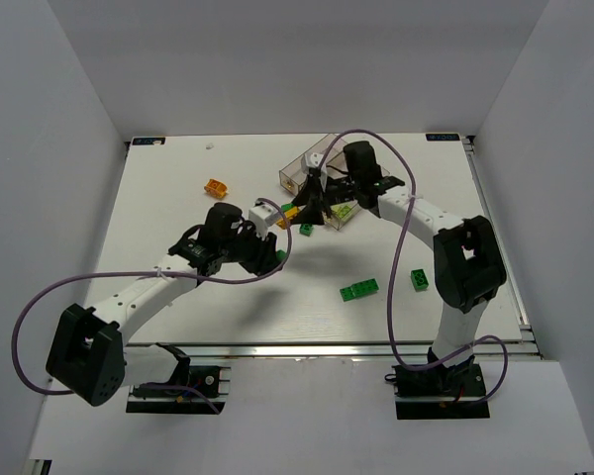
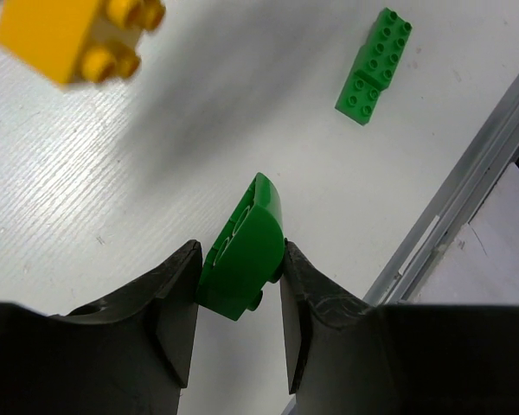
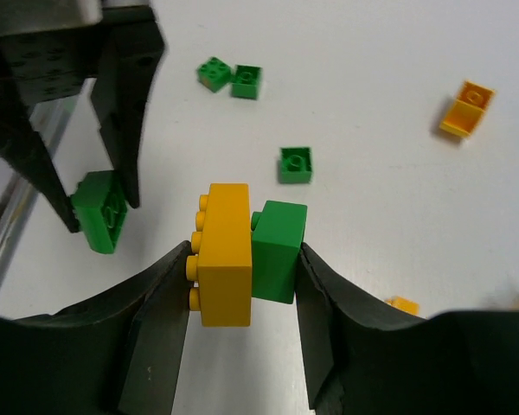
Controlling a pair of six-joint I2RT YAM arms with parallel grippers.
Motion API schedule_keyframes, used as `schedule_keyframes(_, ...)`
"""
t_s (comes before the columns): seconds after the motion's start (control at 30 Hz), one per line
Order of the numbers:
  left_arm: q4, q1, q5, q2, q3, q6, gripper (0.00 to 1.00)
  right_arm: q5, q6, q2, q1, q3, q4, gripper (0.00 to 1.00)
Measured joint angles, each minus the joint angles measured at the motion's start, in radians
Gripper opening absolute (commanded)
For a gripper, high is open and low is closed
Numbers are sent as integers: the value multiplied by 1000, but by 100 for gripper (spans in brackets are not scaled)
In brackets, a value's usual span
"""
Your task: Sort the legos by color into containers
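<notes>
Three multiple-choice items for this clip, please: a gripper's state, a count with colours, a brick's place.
1. The left gripper is: A open, empty; B shut on a curved green brick; C out of view.
2. The right gripper holds: A three bricks; B nothing; C a yellow brick and a green brick.
3. The long green brick lies: A on the table; B in the left gripper; C on the yellow brick.
Key: 1 B, the brick is clamped at both sides; 2 C, both are pinched side by side; 3 A, flat, apart from both grippers.
</notes>
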Motion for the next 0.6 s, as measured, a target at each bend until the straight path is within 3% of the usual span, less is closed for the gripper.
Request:
schedule_keyframes(0.3,31,18,-61,122,119,-137,7,144,94,-12,-175,0,73,12)
schedule_keyframes(0.47,60,26,-95,299,337,-201,6,179,100,-68,-274,-16,73,12)
schedule_keyframes(0.6,68,30,-135,490,597,-226,6,182,100,-141,-293,-68,74,12)
